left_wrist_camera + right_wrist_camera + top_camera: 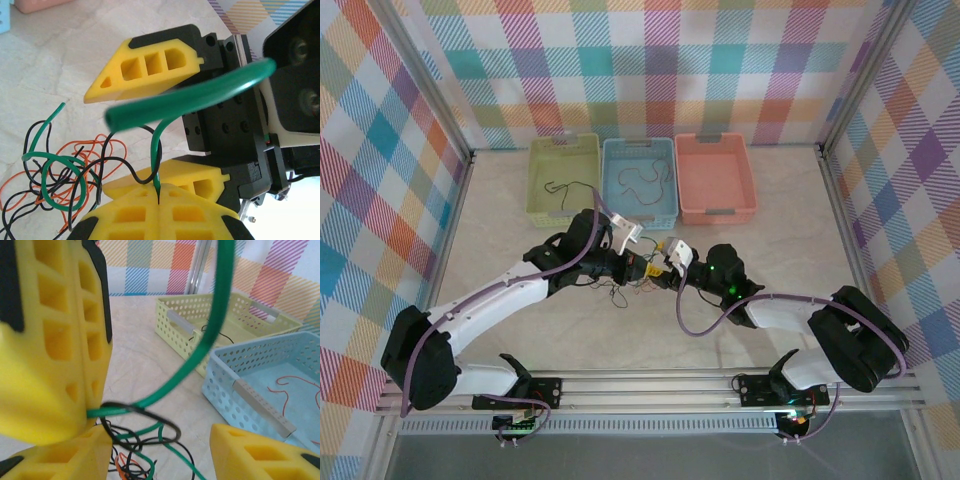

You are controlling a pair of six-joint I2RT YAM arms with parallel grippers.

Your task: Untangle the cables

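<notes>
Bright checked walls stand around a pale stone-look surface.

The left arm's yellow fingers are pressed together. They pinch one thin green cable near its end. From the pinch the green cable goes up, then bends over in a big arch. It passes through the gap between the right arm's yellow fingers. Those two fingers are spread wide apart and hold nothing. Both arms meet over the middle of the surface, and their fingers sit just beside each other.

One thin black cable makes a loop around the green cable, right next to the pinch.

Below the fingers, the rest of the thin cables lie on the surface in one loose heap. They are black, orange-red and green. They curl in rings and cross over each other many times, so I cannot count them. No single way of pointing can be told, because they are all bent. One green end sticks up and out of the heap.

Three plastic baskets with holes stand side by side at the far wall. The yellow-green basket on the left holds one curly black cable. The blue basket in the middle holds a wavy orange-red cable. The pink basket is on the right.
</notes>
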